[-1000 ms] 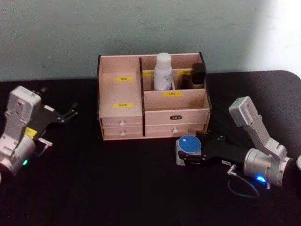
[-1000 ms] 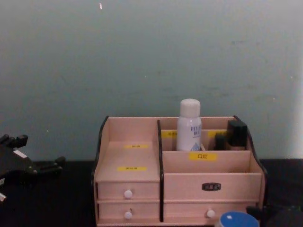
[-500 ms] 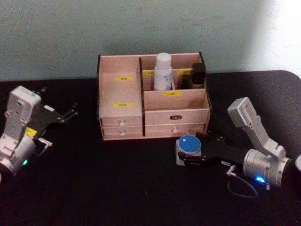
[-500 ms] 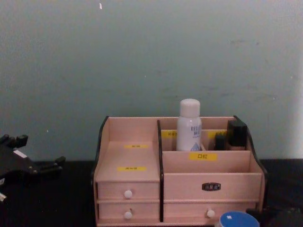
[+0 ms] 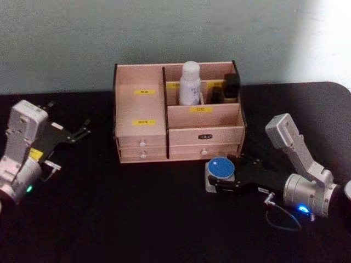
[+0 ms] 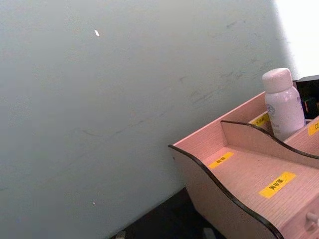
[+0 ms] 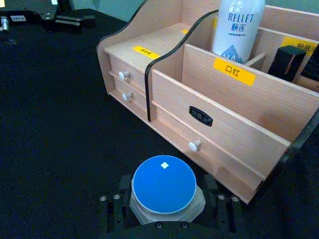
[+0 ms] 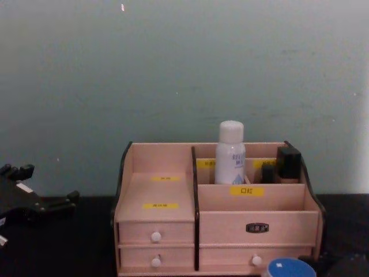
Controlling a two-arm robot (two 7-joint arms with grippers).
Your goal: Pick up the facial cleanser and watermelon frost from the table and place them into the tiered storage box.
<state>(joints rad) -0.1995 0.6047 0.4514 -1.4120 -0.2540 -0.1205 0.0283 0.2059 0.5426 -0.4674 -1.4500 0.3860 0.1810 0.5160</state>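
Observation:
The facial cleanser [image 5: 190,82] [image 7: 236,27] [image 8: 230,153] [image 6: 282,102], a tall white bottle, stands upright in a back compartment of the tiered storage box [image 5: 143,109] [image 7: 234,99] [image 8: 161,190] [image 6: 239,174]. The watermelon frost [image 5: 220,171] [image 7: 163,189] [image 8: 287,269], a squat jar with a blue lid, sits on the black table just in front of the box's right drawers. My right gripper [image 5: 222,176] [image 7: 167,206] is low at the table with a finger on each side of the jar, starting to close but not yet shut on it. My left gripper [image 5: 84,129] [image 8: 49,186] hangs open to the left of the box.
Dark lipstick-like items [image 5: 230,87] [image 8: 287,163] fill the back right compartment beside the bottle. The front right compartment [image 7: 259,104] behind its yellow label holds nothing. A pale wall [image 8: 184,69] rises close behind the table.
The right arm has shifted slightly and its fingers sit a little closer around the jar. The jar stays on the table. The left arm has barely moved.

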